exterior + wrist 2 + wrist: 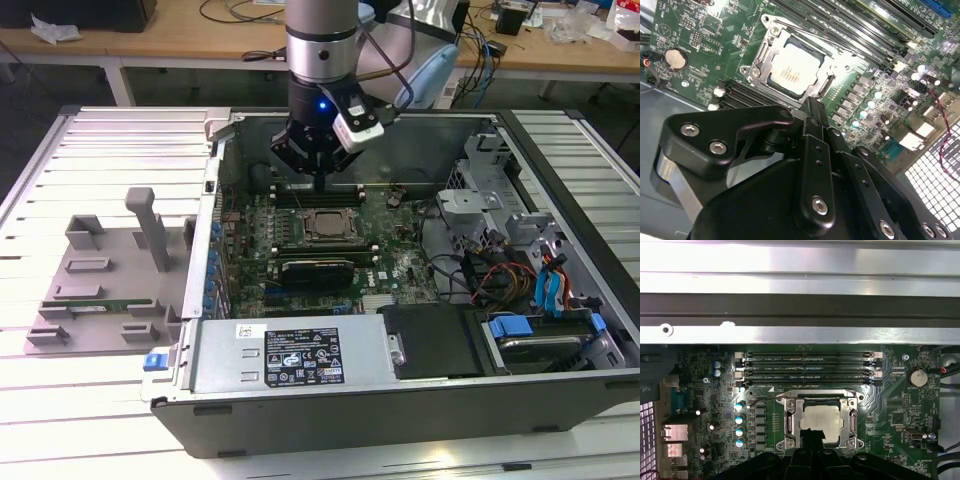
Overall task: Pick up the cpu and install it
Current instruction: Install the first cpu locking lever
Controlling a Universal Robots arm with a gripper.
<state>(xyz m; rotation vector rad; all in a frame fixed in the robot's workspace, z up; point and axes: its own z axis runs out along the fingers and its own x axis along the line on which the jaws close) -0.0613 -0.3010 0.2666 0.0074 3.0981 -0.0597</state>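
Note:
The cpu (325, 225) lies flat in the metal-framed socket (326, 243) on the green motherboard (395, 262) inside the open computer case. Its silver top shows in both wrist views (792, 70) (824, 422). My gripper (318, 185) hangs just above the board beside the socket's far edge, its fingers pressed together into one narrow tip (812, 107) (812, 436). It is shut and nothing shows between the fingers. The tip sits at the socket frame's edge, apart from the chip's top.
Empty memory slots (807, 367) run beside the socket. A power supply (290, 355) fills the case's front, with drive bays and cables (520, 280) at the exterior view's right. A grey fixture (100, 275) with a green memory stick (95, 303) lies outside the case at the exterior view's left.

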